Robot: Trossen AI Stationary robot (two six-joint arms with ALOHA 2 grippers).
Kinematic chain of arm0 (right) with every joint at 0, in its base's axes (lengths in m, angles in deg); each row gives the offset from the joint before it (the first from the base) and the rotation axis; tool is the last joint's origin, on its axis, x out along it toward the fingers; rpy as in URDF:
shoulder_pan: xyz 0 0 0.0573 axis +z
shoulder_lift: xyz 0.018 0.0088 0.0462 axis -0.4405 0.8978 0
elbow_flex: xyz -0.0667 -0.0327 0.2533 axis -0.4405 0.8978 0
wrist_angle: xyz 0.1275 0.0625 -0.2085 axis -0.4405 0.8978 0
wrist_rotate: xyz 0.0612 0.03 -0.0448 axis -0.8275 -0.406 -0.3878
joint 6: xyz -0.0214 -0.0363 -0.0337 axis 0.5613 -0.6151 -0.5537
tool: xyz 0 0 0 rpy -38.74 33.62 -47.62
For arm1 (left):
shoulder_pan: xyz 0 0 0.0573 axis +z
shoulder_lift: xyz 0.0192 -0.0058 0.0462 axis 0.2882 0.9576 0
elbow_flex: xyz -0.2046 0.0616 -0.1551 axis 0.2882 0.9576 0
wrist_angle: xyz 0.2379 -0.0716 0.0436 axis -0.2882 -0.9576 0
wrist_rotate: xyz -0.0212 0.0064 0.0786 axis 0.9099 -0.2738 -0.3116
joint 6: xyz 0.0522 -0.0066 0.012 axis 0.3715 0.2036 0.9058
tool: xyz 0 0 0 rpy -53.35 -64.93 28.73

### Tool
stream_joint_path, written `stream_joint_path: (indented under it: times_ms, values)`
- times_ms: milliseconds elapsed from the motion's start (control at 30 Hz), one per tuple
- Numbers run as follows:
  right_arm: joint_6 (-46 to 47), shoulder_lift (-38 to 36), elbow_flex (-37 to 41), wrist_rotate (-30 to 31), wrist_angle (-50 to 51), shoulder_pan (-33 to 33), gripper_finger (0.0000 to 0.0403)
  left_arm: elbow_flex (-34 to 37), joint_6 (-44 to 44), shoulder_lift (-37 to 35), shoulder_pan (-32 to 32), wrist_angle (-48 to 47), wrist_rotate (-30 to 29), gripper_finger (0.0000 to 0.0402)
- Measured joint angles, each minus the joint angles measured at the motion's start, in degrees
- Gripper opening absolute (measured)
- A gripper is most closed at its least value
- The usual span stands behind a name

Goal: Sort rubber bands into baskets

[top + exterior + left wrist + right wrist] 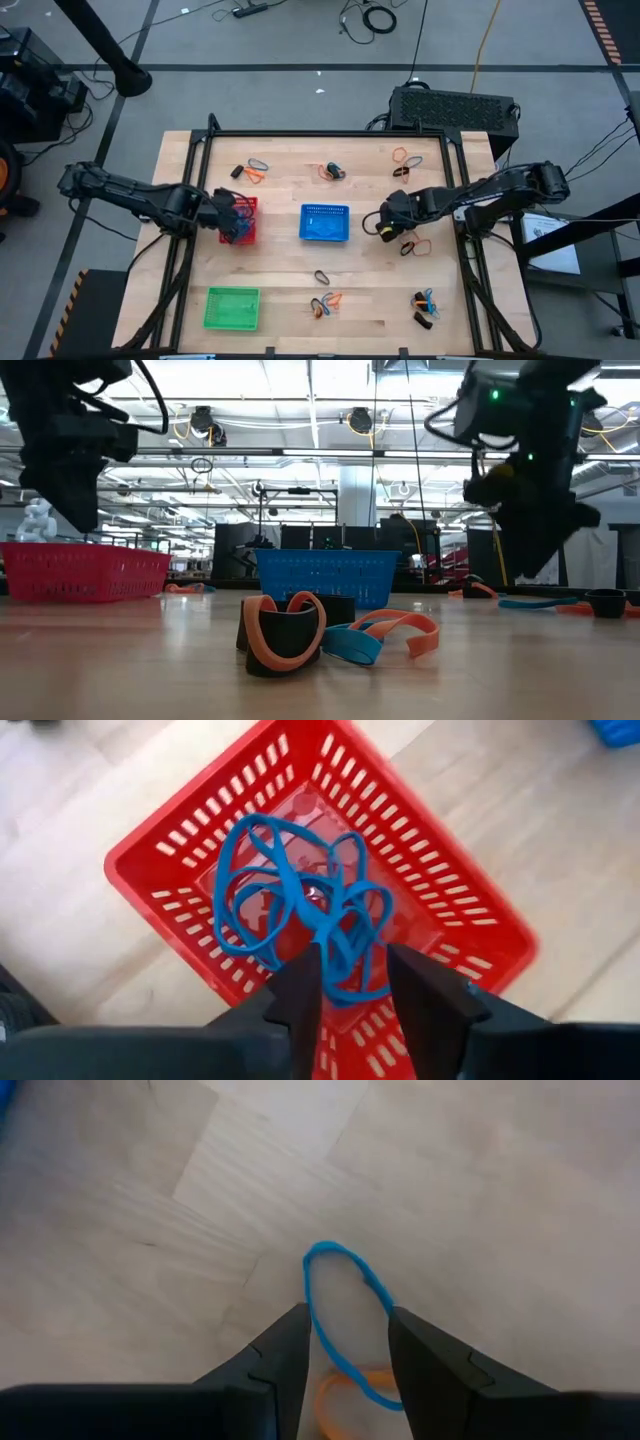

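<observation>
My left gripper (pixel 352 960) hangs open over the red basket (pixel 440 860), pointing down into it. A tangle of blue rubber bands (pixel 290 890) lies in that basket, and its nearest loop (pixel 350 988) reaches between my fingertips. My right gripper (pixel 348 1320) is open just above the bare wood, right of the blue basket (pixel 324 222). Its fingers stand on either side of a single blue rubber band (pixel 345 1295) that lies flat on the table, with an orange band (pixel 345 1395) beside it. The green basket (pixel 232 307) sits near the front left. My left gripper has the nearest loop of the blue tangle (pixel 335 975) between its spread fingers, which point down from above. Whether the loop still touches a finger, I cannot tell. The rest of the tangle rests on the red basket's floor.
Small heaps of orange, blue and black bands lie at the far side (pixel 250 170) (pixel 332 171) (pixel 405 157) and the near side (pixel 325 303) (pixel 425 303). A black loop (pixel 322 276) lies alone. Another orange band (pixel 415 245) lies near my right gripper. A black frame borders the tabletop.
</observation>
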Motion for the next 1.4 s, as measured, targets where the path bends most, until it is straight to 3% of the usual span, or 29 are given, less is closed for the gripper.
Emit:
stream_joint_path:
  times_ms: [267,400,533,733,1133,1400]
  values:
    - [0.5,0.0,5.8,-4.8,-9.1,-0.3,0.013,-7.2,4.5,0.0,0.1,0.0,-2.1,0.0136]
    - [1.5,0.0,6.4,-5.5,-10.3,-0.2,0.013,-9.0,8.7,0.9,2.8,5.9,-3.8,0.0136]
    - [1.9,0.0,6.4,-5.5,-10.4,-0.2,0.013,-9.3,15.7,3.8,9.0,15.1,-2.4,0.0136]
    - [0.4,0.0,6.4,-5.1,-10.2,-0.1,0.013,-9.4,27.1,11.7,20.4,25.9,5.4,0.0136]
    - [0.4,0.0,6.4,-4.0,-10.2,0.4,0.013,-9.4,38.1,21.9,42.0,26.2,13.5,0.0136]
    - [0.4,5.1,6.0,-4.4,-10.3,1.4,0.013,-9.3,39.6,29.3,49.0,27.1,16.4,0.0136]
